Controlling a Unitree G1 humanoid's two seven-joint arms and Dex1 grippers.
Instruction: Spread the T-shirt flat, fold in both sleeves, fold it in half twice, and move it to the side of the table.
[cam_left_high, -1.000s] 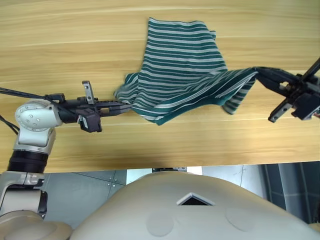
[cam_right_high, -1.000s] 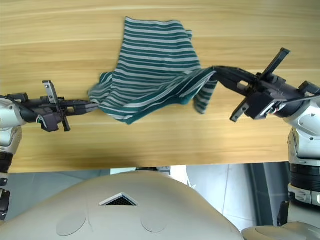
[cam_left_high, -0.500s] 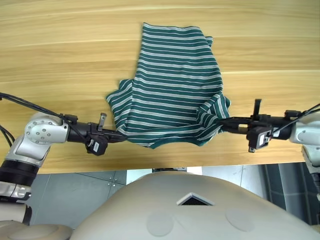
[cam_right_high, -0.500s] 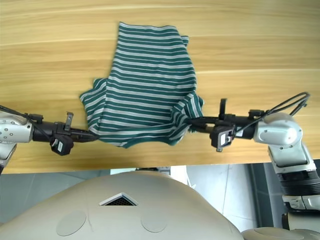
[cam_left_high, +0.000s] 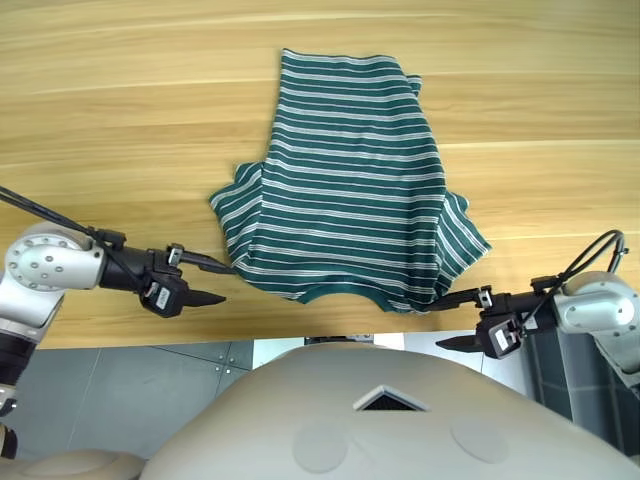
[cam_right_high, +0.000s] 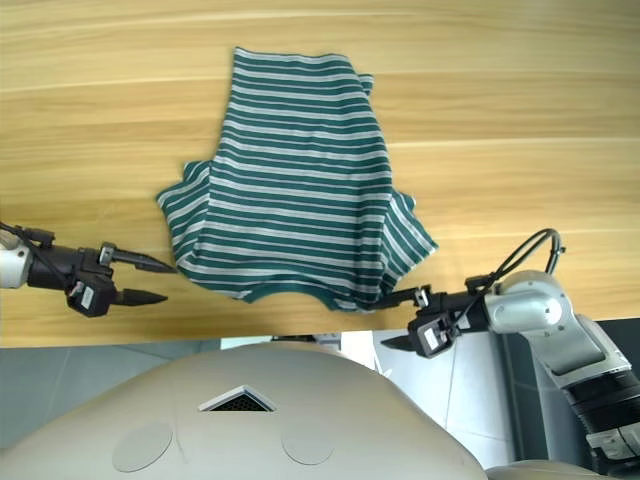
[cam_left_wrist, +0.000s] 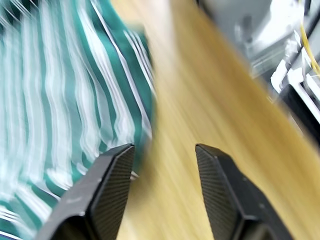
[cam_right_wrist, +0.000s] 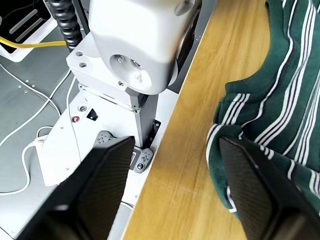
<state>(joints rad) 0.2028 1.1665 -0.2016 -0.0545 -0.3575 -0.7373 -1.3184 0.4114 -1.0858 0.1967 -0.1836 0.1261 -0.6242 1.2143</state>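
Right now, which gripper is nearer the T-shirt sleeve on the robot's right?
Right. The right gripper sits open just on the robot's side of that sleeve; the left gripper is open across the T-shirt, off its opposite near corner.

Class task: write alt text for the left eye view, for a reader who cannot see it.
A green-and-white striped T-shirt lies spread on a wooden table, stopping a little short of its near edge. The open left gripper sits just off the shirt's left near corner, and the open right gripper by its right near corner.
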